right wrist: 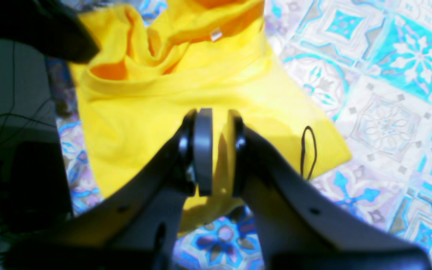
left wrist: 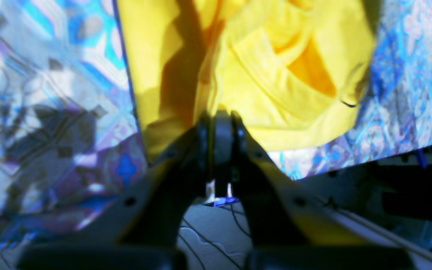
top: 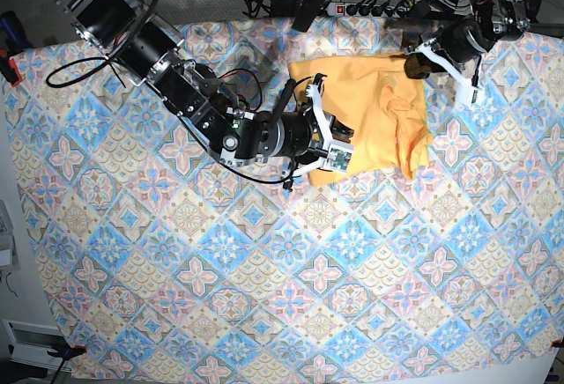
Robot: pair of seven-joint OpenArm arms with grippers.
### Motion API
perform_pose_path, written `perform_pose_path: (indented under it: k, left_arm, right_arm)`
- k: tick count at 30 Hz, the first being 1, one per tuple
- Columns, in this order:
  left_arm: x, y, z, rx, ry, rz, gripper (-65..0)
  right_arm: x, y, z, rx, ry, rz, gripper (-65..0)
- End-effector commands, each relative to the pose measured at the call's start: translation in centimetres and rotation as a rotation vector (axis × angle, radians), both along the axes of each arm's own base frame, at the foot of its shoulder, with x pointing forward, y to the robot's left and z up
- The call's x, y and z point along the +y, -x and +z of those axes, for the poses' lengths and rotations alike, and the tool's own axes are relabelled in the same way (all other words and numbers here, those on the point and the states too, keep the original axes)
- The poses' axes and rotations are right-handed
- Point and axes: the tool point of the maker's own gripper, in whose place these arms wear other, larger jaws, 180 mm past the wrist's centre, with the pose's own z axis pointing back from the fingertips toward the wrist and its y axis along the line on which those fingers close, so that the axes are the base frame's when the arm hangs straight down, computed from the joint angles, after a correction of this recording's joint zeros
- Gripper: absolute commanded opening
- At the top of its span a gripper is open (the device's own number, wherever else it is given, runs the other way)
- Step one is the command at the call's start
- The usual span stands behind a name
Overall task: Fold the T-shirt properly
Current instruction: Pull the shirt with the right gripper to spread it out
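The T-shirt (top: 374, 120) lies bunched toward the far edge of the desk (top: 264, 296), on the blue-and-pink patterned tablecloth (top: 220, 252) that covers it. From the base view, the near half of the desk carries only the tablecloth; the shirt sits beyond the middle, somewhat to the view's right, with a rumpled ridge of cloth along its right side.

Nearest to the shirt's left edge is the right claw (top: 328, 151), reaching in from the view's upper left. In the right wrist view, the right claw (right wrist: 216, 150) has its jaws a narrow way apart, with yellow cloth showing in the gap between them, so it appears to grip a fold of the shirt (right wrist: 156, 112). A thin black squiggle mark (right wrist: 308, 152) sits near the shirt's corner, just beside that claw.

Farther back, at the shirt's far right corner, is the left claw (top: 421, 64). In the left wrist view, the left claw (left wrist: 219, 123) has its jaws pressed together at the shirt's edge (left wrist: 276, 75); whether cloth is caught between them I cannot tell. The collar opening shows darker orange inside. Beyond the desk's edge, cables (top: 379, 1) lie on the floor.
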Motion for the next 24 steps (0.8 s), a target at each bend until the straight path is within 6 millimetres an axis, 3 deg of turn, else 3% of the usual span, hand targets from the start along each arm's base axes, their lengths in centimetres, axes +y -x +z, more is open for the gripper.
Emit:
perform_pose_path:
  k: [1,4,8,12,15,24]
  left_arm:
    - [0.2,-0.3,0.8,-0.029,-0.010,-0.009,-65.0]
    - [0.5,0.2,0.1,-0.002,-0.021,-0.006,-65.0]
    - [1.8,2.2,-2.6,0.098,-0.072,0.008,-65.0]
    - [4.2,3.9,-4.3,0.164,-0.101,0.098,-65.0]
    - [5.6,4.4,-4.3,0.171,-0.116,0.153,-65.0]
    - [5.7,3.3,-4.1,0.148,-0.115,0.161,-65.0]
  right_arm:
    - [0.8,-0.9,1.6,-0.028,-0.050,0.000,-58.0]
    - [0.7,-0.9,1.2,-0.018,-0.042,-0.004,-58.0]
    - [0.5,-0.9,0.8,-0.010,-0.034,-0.008,-57.9]
    - [0.5,-0.9,0.8,-0.009,-0.035,-0.008,-57.9]
    - [0.5,-0.9,0.8,-0.009,-0.035,-0.008,-57.8]
    - [5.2,0.0,3.8,-0.010,-0.146,0.029,-57.7]
